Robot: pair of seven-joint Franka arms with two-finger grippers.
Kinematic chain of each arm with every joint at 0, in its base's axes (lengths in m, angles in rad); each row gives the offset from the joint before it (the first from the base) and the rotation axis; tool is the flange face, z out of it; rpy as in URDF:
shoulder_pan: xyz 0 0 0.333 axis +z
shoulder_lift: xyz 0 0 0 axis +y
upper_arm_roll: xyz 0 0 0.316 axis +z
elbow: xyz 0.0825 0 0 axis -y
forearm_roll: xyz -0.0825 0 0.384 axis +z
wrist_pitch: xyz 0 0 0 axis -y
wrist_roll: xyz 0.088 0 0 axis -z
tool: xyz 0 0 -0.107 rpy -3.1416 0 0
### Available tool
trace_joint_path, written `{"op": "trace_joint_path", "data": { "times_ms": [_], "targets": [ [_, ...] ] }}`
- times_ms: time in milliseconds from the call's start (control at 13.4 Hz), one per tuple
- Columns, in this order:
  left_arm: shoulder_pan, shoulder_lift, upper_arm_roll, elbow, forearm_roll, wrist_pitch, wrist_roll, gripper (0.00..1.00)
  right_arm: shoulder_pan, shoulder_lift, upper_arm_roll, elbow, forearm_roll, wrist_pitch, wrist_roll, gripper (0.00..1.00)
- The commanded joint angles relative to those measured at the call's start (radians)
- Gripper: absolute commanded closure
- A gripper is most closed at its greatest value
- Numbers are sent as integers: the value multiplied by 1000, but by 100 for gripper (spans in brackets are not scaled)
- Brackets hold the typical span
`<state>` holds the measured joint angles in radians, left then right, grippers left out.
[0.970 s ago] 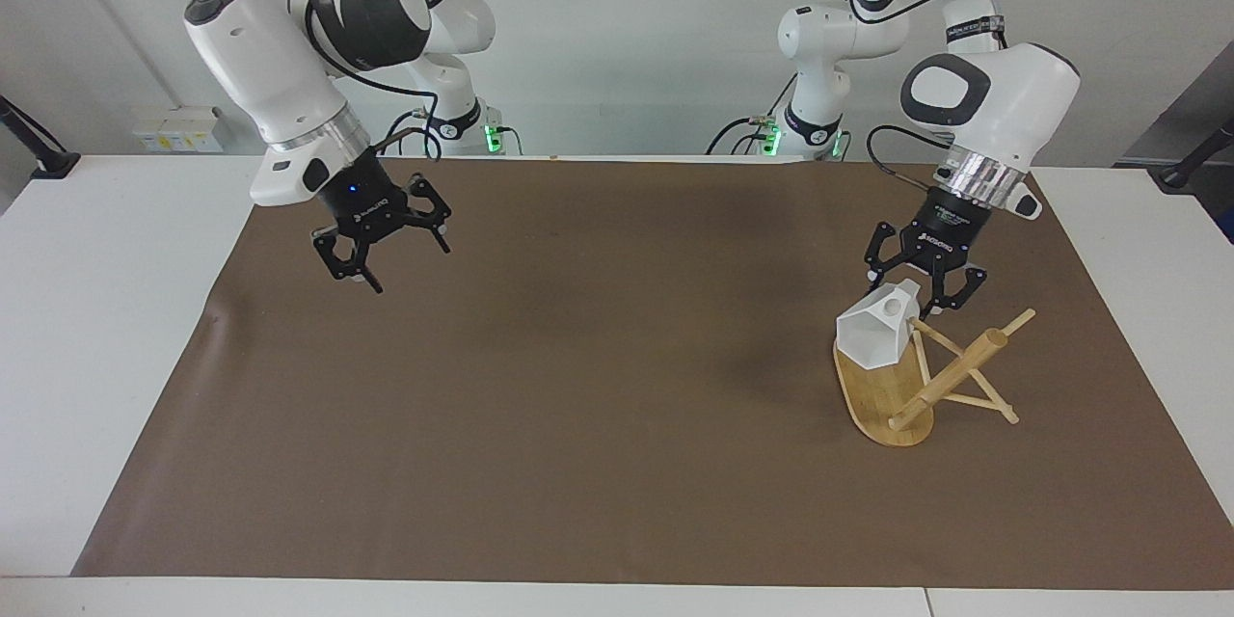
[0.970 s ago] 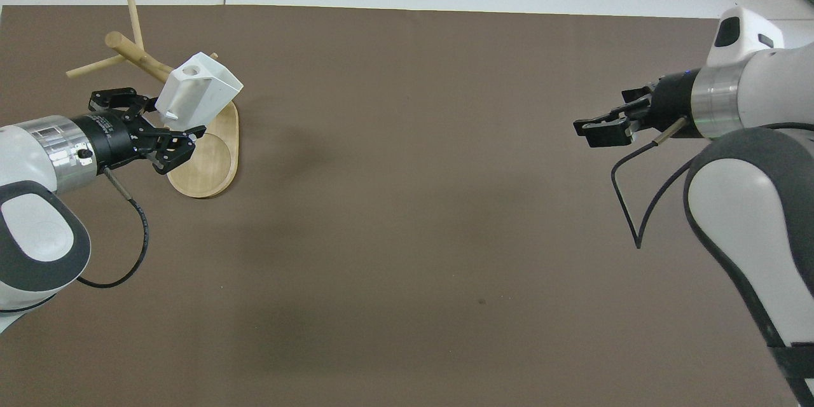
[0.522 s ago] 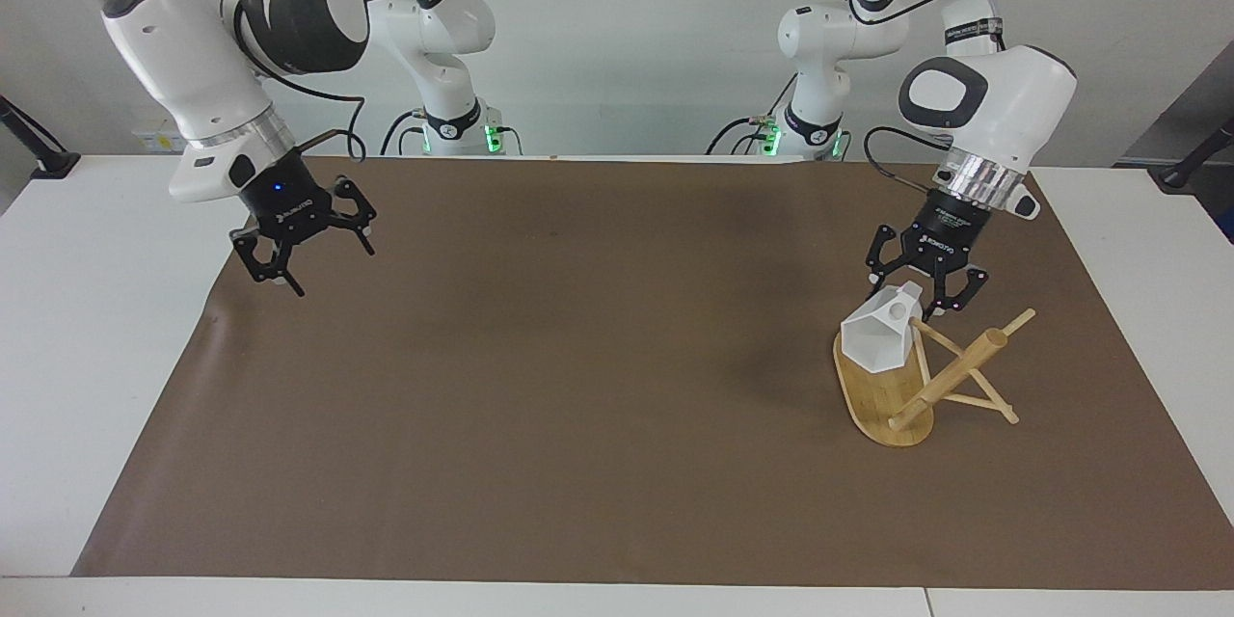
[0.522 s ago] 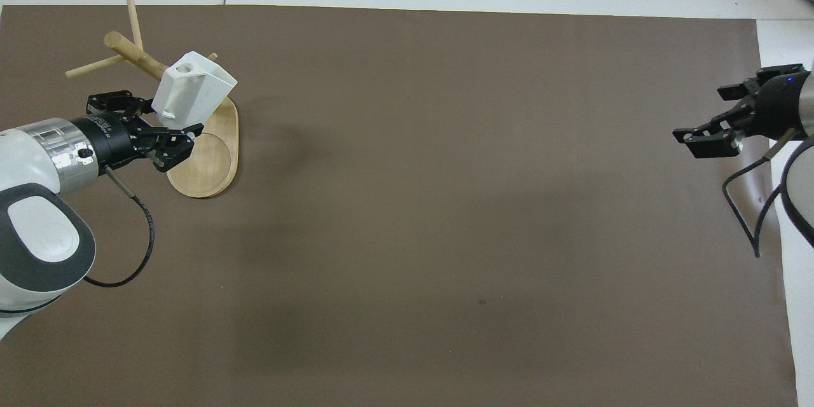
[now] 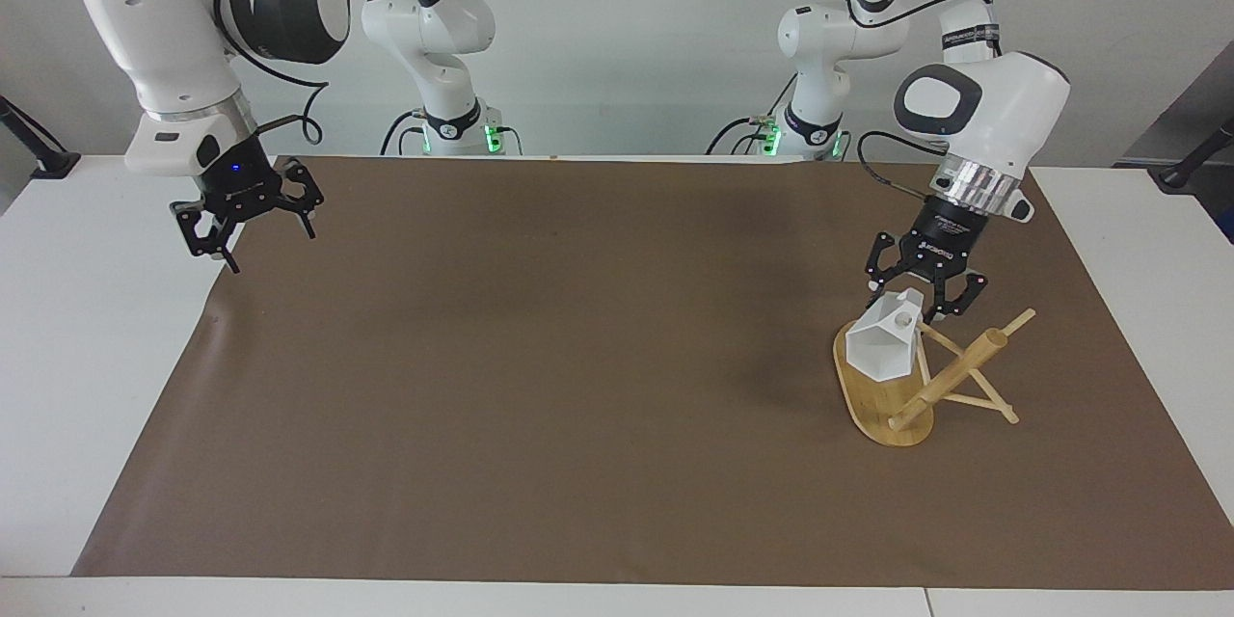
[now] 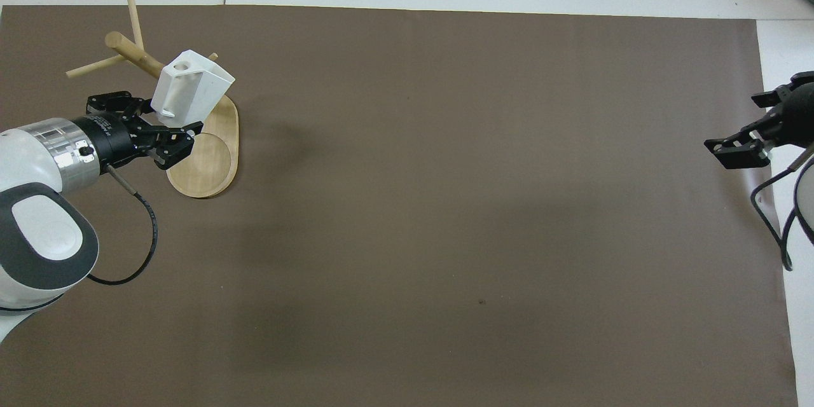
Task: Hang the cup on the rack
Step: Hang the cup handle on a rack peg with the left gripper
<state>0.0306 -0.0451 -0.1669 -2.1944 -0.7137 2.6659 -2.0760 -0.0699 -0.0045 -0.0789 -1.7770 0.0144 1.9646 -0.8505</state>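
- Facing view: from my remote station I see the left gripper [image 5: 924, 293] hanging over the rack [image 5: 925, 376] at the left arm's end of the table, its fingers partly closed and holding the cup.
- Just under those fingers is the cup [image 5: 882, 342], a white faceted mug, tilted, its handle hole turned up toward the gripper. It sits against a thin peg above the rack's oval base; I cannot tell from here whether the peg passes through the handle.
- The rack's thick post leans toward the left arm's end of the table, with thin pegs crossing it.
- The right gripper [image 5: 246, 227] moves through the air over the edge of the brown mat [image 5: 578, 357] at the right arm's end, fingers spread, empty.
- There is small white lettering on both black gripper bodies, but I cannot read it.
- Overhead view: the left gripper [image 6: 143, 133] reaches in from the lower left, its fingers either side of the cup [image 6: 191, 89], closed on it.
- The cup covers part of the rack [image 6: 203, 146] and lies farther from the robots than most of the oval base.
- The right gripper [image 6: 757, 124] is over the mat's [image 6: 445, 203] edge, fingers apart.
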Motion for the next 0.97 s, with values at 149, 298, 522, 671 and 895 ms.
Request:
{"op": "trace_joint_path", "data": {
  "times_ms": [149,298,522,671,895],
  "targets": [
    [-14,-4,9,-21,19,48,-85,100,-1,-12,-30,2,-21,-24,203,0],
    [-14,2,9,-22,19,58,-105,100,-1,-15,-30,2,-19,-39,362,0],
    [-12,4,9,-25,19,60,-131,100,1,-20,-22,11,-2,-87,629,0],
    [-6,4,9,-28,19,63,-134,100,2,-31,-15,13,-1,-92,715,0],
    [0,4,10,-28,19,66,-170,100,4,-43,14,14,-1,-104,784,0]
  ]
}}
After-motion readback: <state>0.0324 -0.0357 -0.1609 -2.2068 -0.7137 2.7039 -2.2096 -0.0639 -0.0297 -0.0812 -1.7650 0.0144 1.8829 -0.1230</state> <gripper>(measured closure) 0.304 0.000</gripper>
